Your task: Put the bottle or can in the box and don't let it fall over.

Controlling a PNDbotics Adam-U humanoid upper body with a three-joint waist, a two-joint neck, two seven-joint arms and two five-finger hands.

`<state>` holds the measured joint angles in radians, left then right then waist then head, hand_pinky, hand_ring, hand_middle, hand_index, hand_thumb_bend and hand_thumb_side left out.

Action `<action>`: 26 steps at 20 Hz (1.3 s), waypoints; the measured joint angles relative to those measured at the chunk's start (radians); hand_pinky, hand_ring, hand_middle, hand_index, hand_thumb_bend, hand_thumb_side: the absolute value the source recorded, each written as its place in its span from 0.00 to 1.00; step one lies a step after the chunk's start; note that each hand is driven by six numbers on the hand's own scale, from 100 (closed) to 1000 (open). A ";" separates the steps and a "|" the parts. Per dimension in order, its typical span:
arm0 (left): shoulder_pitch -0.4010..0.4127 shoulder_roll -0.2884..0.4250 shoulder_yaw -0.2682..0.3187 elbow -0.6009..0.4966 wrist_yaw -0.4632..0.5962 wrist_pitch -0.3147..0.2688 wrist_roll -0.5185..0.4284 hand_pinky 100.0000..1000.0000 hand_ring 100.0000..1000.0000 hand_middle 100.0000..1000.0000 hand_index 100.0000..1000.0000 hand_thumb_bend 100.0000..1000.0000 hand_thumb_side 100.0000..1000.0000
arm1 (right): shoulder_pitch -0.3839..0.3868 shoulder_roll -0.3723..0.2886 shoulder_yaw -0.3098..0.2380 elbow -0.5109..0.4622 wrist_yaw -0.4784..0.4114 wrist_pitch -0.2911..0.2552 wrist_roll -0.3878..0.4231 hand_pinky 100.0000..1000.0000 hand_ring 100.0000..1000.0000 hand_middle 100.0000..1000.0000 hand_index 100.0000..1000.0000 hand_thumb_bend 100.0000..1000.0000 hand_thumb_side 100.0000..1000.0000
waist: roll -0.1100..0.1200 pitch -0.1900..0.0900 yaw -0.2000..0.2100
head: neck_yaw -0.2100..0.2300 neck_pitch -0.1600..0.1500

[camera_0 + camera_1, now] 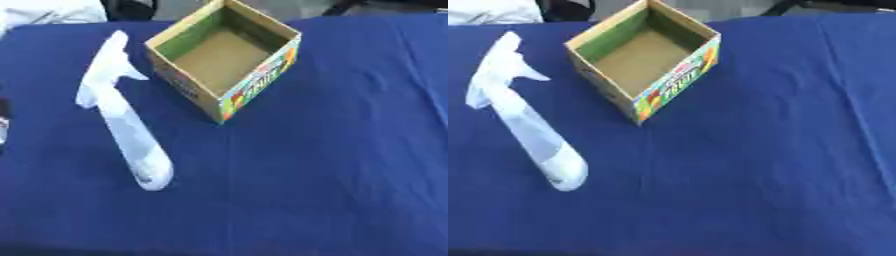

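One white spray bottle (122,117) is laid flat on the blue-clothed worktop (332,165), at nine o'clock of the open cardboard box (229,60); only a bit of the left hand is seen, at the left edge.

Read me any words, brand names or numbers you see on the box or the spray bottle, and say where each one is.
Cardboard box, colourful front panel: large white lettering that looks like "FRUIT", too blurred to be sure.
Same panel, small red patch above that lettering: too blurred to read.
Box's left outer side: a faint printed mark, unreadable.
White spray bottle, lying on the blue tablecloth: no text visible.
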<state>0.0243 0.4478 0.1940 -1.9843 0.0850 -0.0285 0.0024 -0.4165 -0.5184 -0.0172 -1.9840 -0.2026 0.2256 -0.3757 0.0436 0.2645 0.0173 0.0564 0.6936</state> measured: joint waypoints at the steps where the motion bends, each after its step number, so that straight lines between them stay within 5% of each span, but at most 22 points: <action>1: 0.000 0.000 -0.001 0.000 -0.003 0.003 -0.004 1.00 1.00 1.00 0.97 0.01 0.47 | 0.000 0.000 0.000 0.000 0.000 0.000 0.000 1.00 0.94 1.00 0.96 0.00 0.41 | 0.000 0.000 0.000 | 0.000 0.000; 17: -0.023 0.021 -0.093 0.000 -0.014 0.079 -0.125 1.00 1.00 1.00 0.97 0.00 0.63 | -0.005 0.000 0.001 0.000 -0.002 0.000 0.001 1.00 0.94 1.00 0.96 0.00 0.41 | 0.001 0.000 -0.011 | 0.004 0.000; 26: -0.042 0.038 -0.142 0.000 -0.011 0.146 -0.161 1.00 1.00 1.00 0.97 0.03 0.64 | -0.005 0.000 0.005 0.000 -0.004 0.000 0.001 1.00 0.94 1.00 0.96 0.00 0.41 | 0.001 0.000 -0.013 | 0.007 -0.001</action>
<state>-0.0176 0.4860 0.0523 -1.9843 0.0738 0.1180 -0.1585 -0.4219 -0.5184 -0.0117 -1.9840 -0.2067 0.2253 -0.3745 0.0447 0.2646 0.0046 0.0631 0.6928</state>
